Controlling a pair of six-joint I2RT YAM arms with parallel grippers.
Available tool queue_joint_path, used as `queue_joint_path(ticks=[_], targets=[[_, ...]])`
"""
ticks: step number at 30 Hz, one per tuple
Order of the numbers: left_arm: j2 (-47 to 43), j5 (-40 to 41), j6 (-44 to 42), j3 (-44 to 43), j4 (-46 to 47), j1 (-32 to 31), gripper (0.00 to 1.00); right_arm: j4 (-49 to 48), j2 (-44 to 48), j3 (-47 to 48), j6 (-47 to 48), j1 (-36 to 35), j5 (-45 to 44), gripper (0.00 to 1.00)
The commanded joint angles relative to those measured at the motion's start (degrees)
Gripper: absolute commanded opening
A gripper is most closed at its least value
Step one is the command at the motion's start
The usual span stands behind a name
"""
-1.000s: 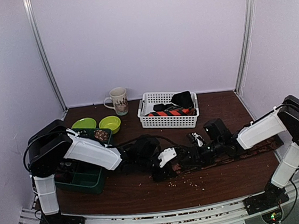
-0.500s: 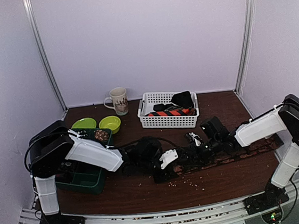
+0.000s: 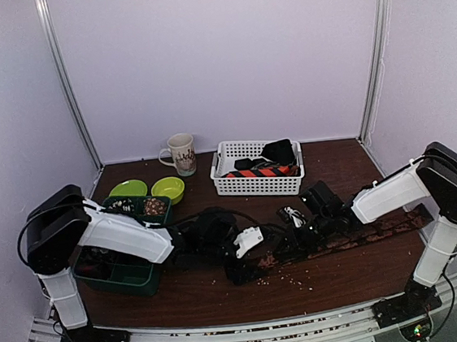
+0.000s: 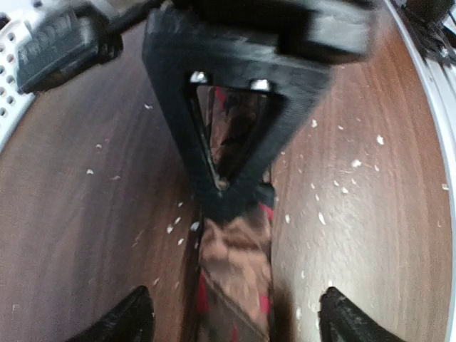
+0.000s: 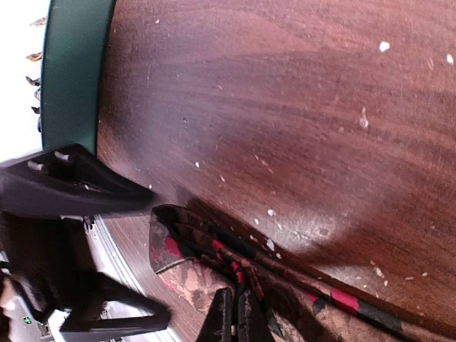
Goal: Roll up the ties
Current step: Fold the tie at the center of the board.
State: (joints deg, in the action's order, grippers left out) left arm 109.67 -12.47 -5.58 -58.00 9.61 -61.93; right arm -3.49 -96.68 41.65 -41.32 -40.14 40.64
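A brown tie with red and black patches lies flat across the table, its end between the two grippers. My left gripper stands wide open, one fingertip on each side of that end, not touching it. My right gripper is shut, pinching a bunched fold of the tie near its end. Its black finger frame fills the top of the left wrist view. More ties lie in the white basket: an orange-and-navy striped one and a black one.
A dark green tray with snacks sits under the left arm, its wall also in the right wrist view. Two green bowls and a mug stand at the back left. Pale crumbs dot the table.
My left gripper has opened wide around the tie's end. My right gripper has closed on the tie, and both arms have shifted slightly left.
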Motion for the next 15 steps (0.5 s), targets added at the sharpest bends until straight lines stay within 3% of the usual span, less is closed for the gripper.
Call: queue_joint_path(ticks=[1, 4, 6, 9, 12, 15], targets=[[-11.0, 5.3, 1.0, 6.9, 6.9, 0.1, 0.97, -2.5, -0.1, 0.8, 0.0, -0.1, -0.1, 0.0], [-15.0, 11.2, 7.2, 12.9, 14.7, 0.0, 0.98, -4.0, 0.7, 0.2, -0.3, -0.1, 0.1, 0.0], [-11.8, 12.6, 11.2, 12.6, 17.5, 0.0, 0.98, -4.6, 0.8, 0.3, -0.1, 0.0, 0.2, 0.0], [-6.1, 2.8, 7.3, 4.6, 4.0, 1.6, 0.98, -4.8, 0.1, 0.9, 0.6, 0.1, 0.3, 0.0], [-7.0, 1.7, 6.8, 10.8, 17.6, 0.5, 0.98, -5.3, -0.5, 1.1, 1.4, 0.1, 0.6, 0.0], [-2.6, 3.6, 4.8, 6.0, 13.0, 0.0, 0.98, -6.7, -0.8, 0.6, 1.1, 0.2, 1.0, 0.0]])
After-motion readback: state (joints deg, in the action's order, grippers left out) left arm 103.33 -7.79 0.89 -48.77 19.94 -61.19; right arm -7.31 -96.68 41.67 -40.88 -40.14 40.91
